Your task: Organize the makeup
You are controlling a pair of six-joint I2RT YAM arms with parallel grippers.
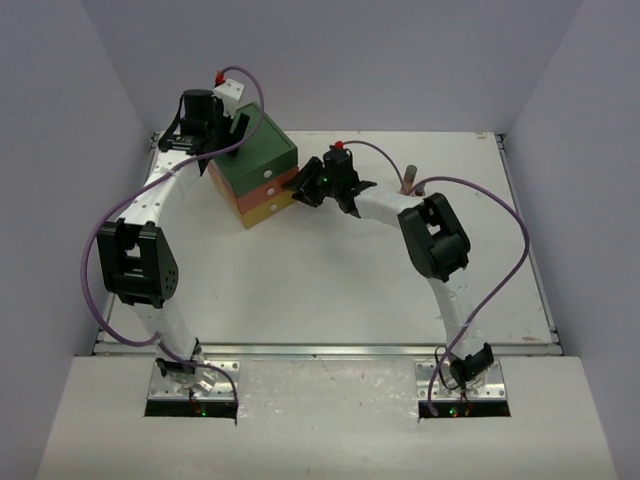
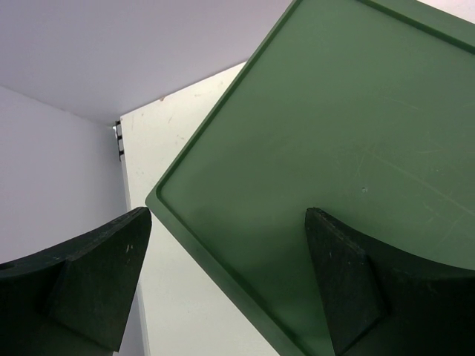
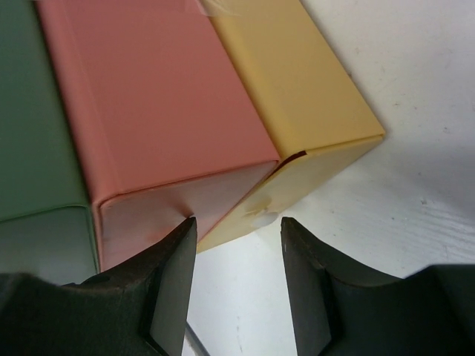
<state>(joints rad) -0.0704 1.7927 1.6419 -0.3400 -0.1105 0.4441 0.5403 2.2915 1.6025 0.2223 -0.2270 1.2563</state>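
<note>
- Hovering item, left gripper (image 2: 228,222): jaws spread wide and holding nothing. One corner of the green top (image 2: 334,111) of the drawer chest (image 1: 262,165) lies in the gap. The wrist view does not settle whether either of the fingers (image 2: 96,282) touches it.
- Right gripper (image 3: 237,226): jaws parted to a moderate gap with nothing between the pads. It sits low at the chest's front right corner. The left fingertip is at the lower edge of the orange drawer (image 3: 163,111) front (contact looks likely, but cannot be confirmed).
- Yellow drawer (image 3: 297,81): bottom tier, under the orange one. A pale, blurred knob (image 3: 261,213) on its front lies just ahead of the right gripper's gap.
- Drawer chest: three tiers, green over orange over yellow. It stands angled on the white table (image 1: 330,290) toward the far left, with white knobs facing the right arm.
- Makeup: one slim tan tube (image 1: 408,178) stands upright near the far edge. It is just behind the right forearm, partly hidden by it (any lettering is too small to read).
</note>
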